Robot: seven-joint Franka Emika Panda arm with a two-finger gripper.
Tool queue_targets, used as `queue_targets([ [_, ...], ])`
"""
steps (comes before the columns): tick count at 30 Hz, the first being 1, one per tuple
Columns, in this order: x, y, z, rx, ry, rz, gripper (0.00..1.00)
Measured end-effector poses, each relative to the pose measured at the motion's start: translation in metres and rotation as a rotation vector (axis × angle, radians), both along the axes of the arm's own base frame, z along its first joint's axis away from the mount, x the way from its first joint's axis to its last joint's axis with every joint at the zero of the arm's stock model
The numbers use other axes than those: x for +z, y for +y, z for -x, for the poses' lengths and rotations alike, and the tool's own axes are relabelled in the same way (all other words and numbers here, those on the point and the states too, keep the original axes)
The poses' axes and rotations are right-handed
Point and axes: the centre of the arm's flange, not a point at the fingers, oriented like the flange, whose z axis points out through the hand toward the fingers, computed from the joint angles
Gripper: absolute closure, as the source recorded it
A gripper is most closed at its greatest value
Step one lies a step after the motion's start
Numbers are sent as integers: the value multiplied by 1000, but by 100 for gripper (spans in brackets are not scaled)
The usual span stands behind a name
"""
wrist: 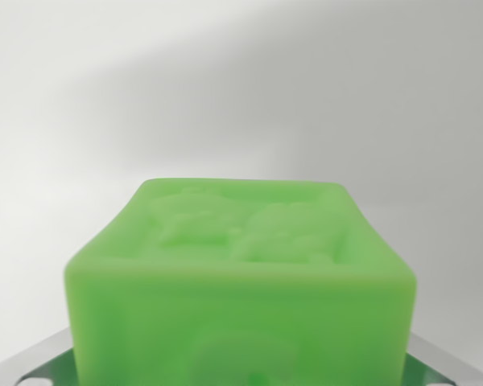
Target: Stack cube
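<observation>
Green cube filling view at 6 o'clock; gripper seemingly clamping it. Target hidden: risking misaligned, toppling release.

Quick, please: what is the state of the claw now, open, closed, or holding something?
Claw: appears closed on the green cube, which fills the wrist view between two metal fingers.

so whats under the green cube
The green cube fills the lower wrist view. Shiny metal parts show at its bottom corners, likely the gripper. Directly beneath is covered, so no second cube or surface can be confirmed. Behind is blank white.
</observation>
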Motion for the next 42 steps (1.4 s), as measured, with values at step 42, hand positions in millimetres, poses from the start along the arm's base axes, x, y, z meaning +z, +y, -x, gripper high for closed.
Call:
queue_targets([
  [42,32,-8,46,295,7,-1,100],
])
